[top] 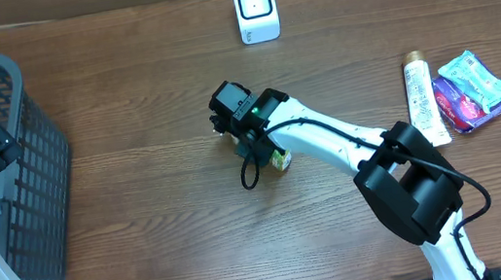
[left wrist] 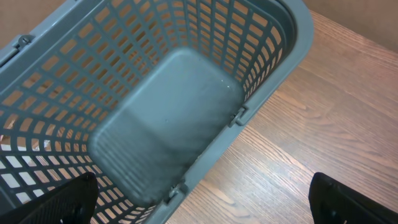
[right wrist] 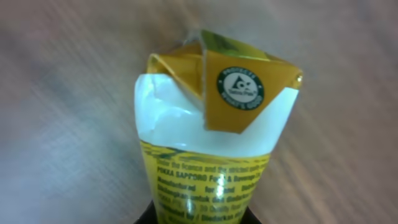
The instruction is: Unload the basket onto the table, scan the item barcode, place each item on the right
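The right gripper (top: 262, 148) seems clamped on the carton (top: 280, 161) at mid-table, with the carton's long axis pointing away from the wrist. The scanner (top: 257, 8) sits at the far edge. The left gripper (left wrist: 208, 202) is wide open over the basket (left wrist: 273, 74), farther off.

The carton (right wrist: 205, 143) is showing yellow and white with a dark green round seal (right wrist: 240, 88); the left basket (left wrist: 297, 43) is showing grey lattice, the table (left wrist: 323, 118) brown wood grain.
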Motion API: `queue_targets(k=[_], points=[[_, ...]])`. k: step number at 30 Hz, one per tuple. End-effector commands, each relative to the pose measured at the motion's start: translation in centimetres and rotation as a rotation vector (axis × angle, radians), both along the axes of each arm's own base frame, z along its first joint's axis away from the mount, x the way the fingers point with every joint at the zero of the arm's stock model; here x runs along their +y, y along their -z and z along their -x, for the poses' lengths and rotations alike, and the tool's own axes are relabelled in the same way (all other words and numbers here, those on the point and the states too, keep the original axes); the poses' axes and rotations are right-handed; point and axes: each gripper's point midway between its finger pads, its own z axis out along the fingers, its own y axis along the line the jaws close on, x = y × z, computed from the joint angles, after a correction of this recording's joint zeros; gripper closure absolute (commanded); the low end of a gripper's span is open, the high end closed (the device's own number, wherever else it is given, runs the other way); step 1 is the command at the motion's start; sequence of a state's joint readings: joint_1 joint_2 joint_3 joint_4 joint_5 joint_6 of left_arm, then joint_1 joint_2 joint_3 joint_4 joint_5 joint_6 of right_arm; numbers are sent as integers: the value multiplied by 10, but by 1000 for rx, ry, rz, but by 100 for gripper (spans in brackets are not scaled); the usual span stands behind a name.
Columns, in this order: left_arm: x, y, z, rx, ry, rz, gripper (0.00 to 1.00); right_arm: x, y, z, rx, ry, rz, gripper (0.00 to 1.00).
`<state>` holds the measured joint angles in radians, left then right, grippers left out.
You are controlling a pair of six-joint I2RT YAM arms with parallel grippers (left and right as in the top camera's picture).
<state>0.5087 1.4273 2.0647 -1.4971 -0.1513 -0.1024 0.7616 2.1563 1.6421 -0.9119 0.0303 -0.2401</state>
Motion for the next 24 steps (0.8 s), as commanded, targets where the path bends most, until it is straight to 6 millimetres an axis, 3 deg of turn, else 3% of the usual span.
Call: queue_targets(k=[1, 4, 9, 11, 13, 18, 24], points=[[2, -3, 0, -10, -13, -3, 0, 49, -21, 48, 317, -71, -348, 96], [2, -3, 0, -10, -13, -3, 0, 71, -34, 70, 535, -60, -594, 96], [2, -3, 0, -10, -13, -3, 0, 66, -13, 69, 595, 74, -631, 95], [2, -3, 0, -10, -13, -3, 1, 59, -6, 62, 558, 98, -594, 74], [2, -3, 0, -10, -13, -3, 1, 53, 0, 52, 512, 128, -556, 60], [2, -3, 0, -10, -13, -3, 1, 37, 3, 25, 431, 205, -506, 45], [2, -3, 0, -10, -13, -3, 0, 19, -12, -12, 311, 190, -464, 40]])
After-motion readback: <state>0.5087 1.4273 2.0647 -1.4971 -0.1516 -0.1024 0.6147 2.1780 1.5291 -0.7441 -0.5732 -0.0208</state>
